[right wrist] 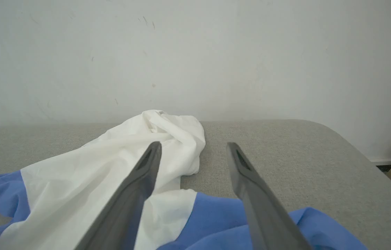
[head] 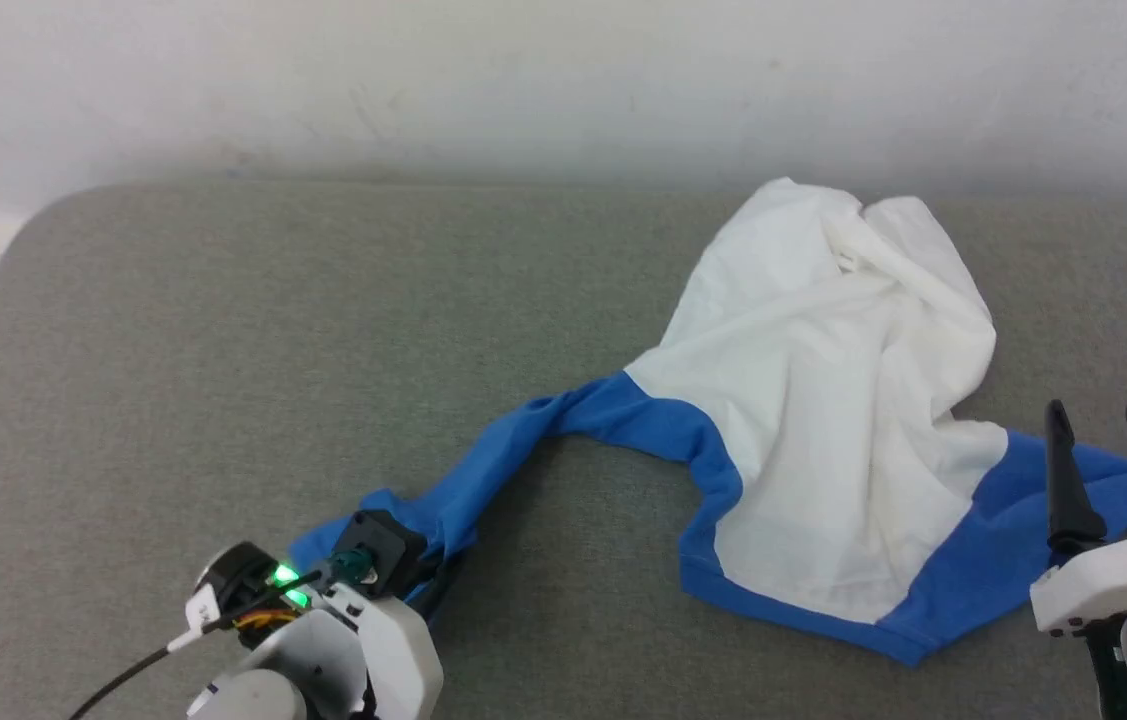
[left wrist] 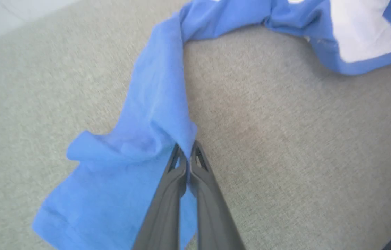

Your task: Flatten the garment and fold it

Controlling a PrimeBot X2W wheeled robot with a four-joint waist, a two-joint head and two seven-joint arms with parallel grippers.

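fingers of the left gripper are clenched on one blue sleeve of the crumpled t-shirt, sprawled on the grey padded table; the right gripper hovers spread over the other sleeve. light, limp cotton, likely to sag: grip sleeve hems.

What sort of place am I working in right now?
Likely an indoor lab or test room: a grey fabric-covered table with rounded corners against a bare, scuffed white wall, the garment lying crumpled on it.
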